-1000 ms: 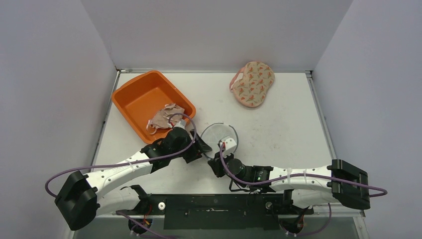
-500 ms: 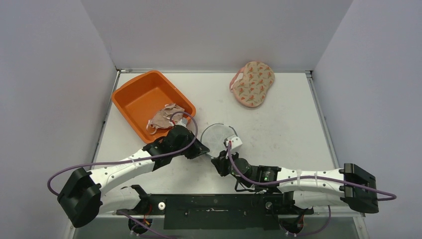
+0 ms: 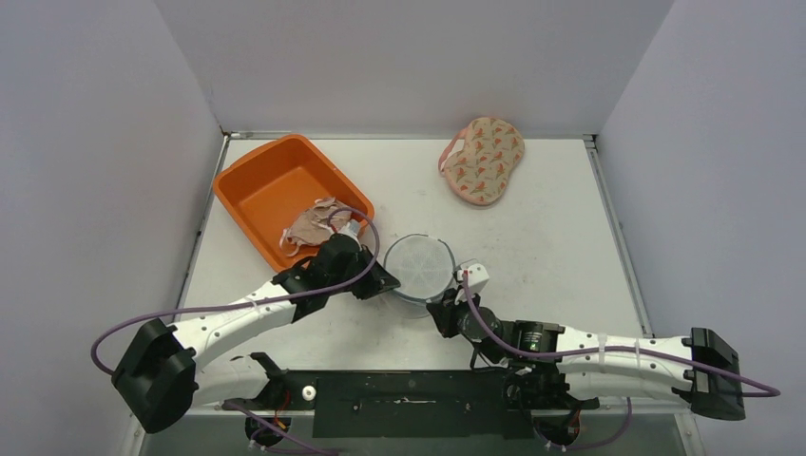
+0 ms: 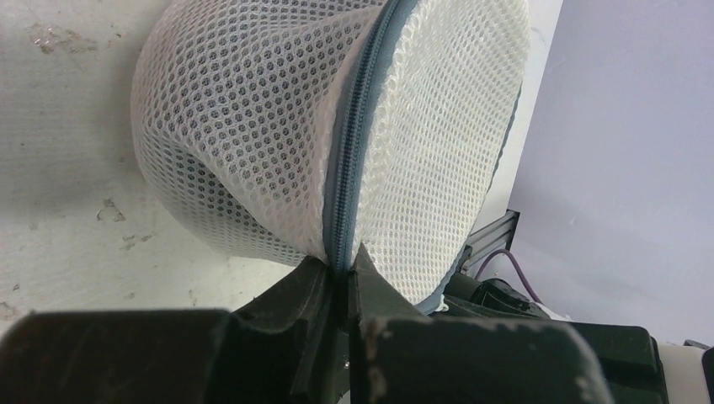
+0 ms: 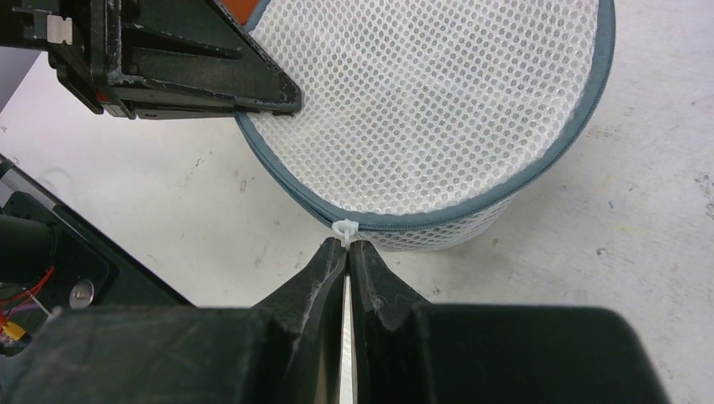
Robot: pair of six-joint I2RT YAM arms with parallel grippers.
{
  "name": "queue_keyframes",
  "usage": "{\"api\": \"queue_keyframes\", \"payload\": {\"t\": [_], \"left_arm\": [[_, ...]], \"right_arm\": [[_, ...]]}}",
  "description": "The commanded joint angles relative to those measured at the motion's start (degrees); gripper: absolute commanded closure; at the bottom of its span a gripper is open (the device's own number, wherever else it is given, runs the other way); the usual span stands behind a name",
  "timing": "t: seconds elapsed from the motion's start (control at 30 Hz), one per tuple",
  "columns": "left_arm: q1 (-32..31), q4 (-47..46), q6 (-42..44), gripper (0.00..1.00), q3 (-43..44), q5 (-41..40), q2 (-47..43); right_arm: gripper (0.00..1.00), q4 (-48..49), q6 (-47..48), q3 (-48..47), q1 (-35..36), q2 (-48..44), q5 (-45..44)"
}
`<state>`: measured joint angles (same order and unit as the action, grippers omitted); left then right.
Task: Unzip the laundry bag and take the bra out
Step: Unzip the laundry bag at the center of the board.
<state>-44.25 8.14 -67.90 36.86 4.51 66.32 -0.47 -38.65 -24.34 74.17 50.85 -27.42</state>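
Pinching the grey zipper seam [image 4: 352,151] of the round white mesh laundry bag [image 3: 421,266], the left hand [image 4: 339,268] is clamped tight on the bag's left edge. The right hand [image 5: 347,251], fingers pressed together, grips the small white zipper pull [image 5: 346,228] on the bag's near-right side. The bag sits mid-desk [image 3: 551,237], just beside an orange tub [image 3: 257,180] holding a beige garment [image 3: 312,226]. A floral-print fabric piece [image 3: 483,160] lies well apart, near the far edge.
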Motion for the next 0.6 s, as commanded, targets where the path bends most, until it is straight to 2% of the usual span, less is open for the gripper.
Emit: {"api": "queue_keyframes", "payload": {"t": [0.0, 0.2, 0.33, 0.43, 0.57], "left_arm": [[1.96, -1.70, 7.23, 1.00, 4.32, 2.51, 2.14], [3.97, 0.73, 17.37, 1.00, 14.15, 11.58, 8.26], [4.37, 1.83, 20.95, 0.89, 19.68, 12.60, 13.08], [5.23, 1.59, 21.74, 0.74, 20.94, 12.94, 16.00], [5.83, 3.93, 21.53, 0.25, 19.95, 10.20, 15.28]], "right_arm": [[0.95, -4.17, -1.15, 0.54, -0.43, -3.34, -4.25], [0.95, -5.48, -0.11, 0.78, 0.41, -6.35, -3.69], [0.95, -1.82, -0.16, 1.97, 0.69, -5.71, -2.24], [0.95, 2.52, -0.67, 2.92, 0.69, -3.64, -1.79], [0.95, 8.42, -0.31, 2.96, 0.57, 0.22, -1.09]]}}
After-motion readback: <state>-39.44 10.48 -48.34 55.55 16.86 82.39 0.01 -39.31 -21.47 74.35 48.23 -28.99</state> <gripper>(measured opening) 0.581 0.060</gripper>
